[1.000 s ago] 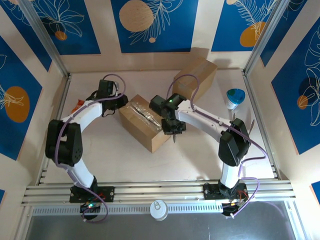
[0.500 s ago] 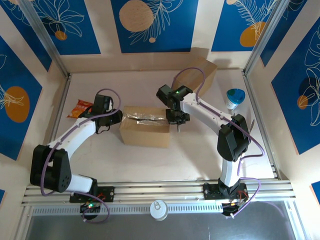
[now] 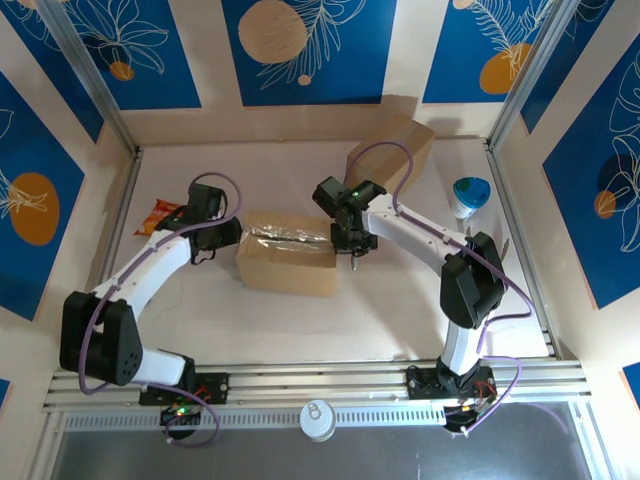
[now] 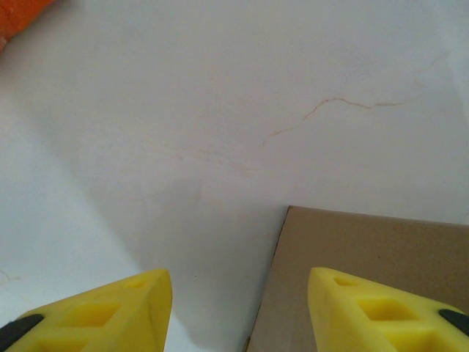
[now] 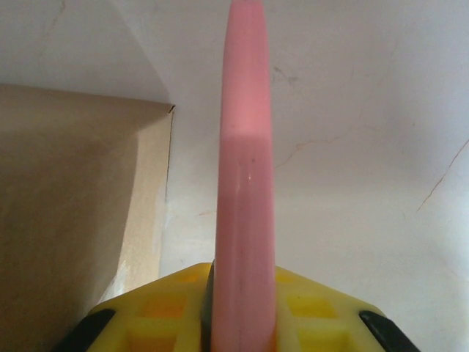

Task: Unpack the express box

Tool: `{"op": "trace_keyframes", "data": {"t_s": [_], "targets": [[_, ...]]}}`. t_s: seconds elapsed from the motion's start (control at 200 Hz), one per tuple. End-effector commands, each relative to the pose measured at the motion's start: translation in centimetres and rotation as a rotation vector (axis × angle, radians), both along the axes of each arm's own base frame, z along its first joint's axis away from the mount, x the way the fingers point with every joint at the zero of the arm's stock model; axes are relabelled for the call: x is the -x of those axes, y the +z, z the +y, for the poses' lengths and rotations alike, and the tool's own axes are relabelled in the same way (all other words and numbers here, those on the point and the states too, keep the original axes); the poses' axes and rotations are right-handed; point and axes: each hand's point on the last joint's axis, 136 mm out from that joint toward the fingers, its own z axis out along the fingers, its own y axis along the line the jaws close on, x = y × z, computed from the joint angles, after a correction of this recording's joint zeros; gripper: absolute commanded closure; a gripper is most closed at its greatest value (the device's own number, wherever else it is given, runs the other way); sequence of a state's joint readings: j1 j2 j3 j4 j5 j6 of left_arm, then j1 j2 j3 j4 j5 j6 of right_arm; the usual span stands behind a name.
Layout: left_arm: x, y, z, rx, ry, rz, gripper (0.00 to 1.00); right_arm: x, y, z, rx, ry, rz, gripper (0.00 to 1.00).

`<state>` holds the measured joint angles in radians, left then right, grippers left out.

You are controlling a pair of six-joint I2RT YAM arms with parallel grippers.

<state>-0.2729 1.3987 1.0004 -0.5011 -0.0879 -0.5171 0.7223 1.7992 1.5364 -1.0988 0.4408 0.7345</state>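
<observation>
- Left gripper (image 3: 232, 232) (image 4: 238, 279): its yellow fingers (image 4: 132, 304) stand apart with nothing held between them. In the left wrist view, bare table (image 4: 220, 110) shows through the gap.
- From above, the left gripper sits at the left end of the express box (image 3: 285, 265). In the left wrist view the box's near corner (image 4: 366, 257) lies under and just beyond the right-hand finger. Contact between finger and cardboard cannot be told.
- Right gripper (image 3: 352, 243) (image 5: 244, 271): clamped on a pink tool (image 5: 245, 147), a flat blade-like piece seen edge-on and sticking straight out from between the yellow pads.
- From above, the right gripper hangs at the right end of the express box, by its upper right corner. In the right wrist view the box edge (image 5: 73, 205) lies just to the left of the pink tool, with table behind the tool. Whether the tip touches anything cannot be told.
- The express box lies near the middle of the table (image 3: 300, 320), long side running left to right and flaps closed. A strip of clear tape (image 3: 285, 236) runs along its top.
- Second carton (image 3: 395, 150): against the back wall, well apart from the express box.
- Orange snack packet (image 3: 158, 214) (image 4: 22, 11): on the table left of the left gripper.
- Blue-and-white object (image 3: 470, 195): near the right rail.
- Can (image 3: 318, 420): on the front rail between the two arm bases.
</observation>
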Motion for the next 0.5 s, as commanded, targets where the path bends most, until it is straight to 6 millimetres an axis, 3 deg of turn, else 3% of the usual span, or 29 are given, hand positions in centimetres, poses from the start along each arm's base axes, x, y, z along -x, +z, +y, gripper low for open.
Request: {"op": "trace_keyframes", "data": {"t_s": [0.0,0.325,0.495], "targets": [[-1.4,1.3,-3.7,0.099,-0.099,-0.038,0.48,1.6,0.5,3.6,-0.134,0.053,0.013,1.00],[-3.1,0.8,-4.6,0.108,-0.121,-0.045,0.49,2.8,1.2,3.6,-0.130,0.053,0.012,1.00],[-3.5,1.4,-3.5,0.048,-0.096,-0.057,0.43,2.5,1.1,2.4,-0.100,0.028,0.011,1.00]]}}
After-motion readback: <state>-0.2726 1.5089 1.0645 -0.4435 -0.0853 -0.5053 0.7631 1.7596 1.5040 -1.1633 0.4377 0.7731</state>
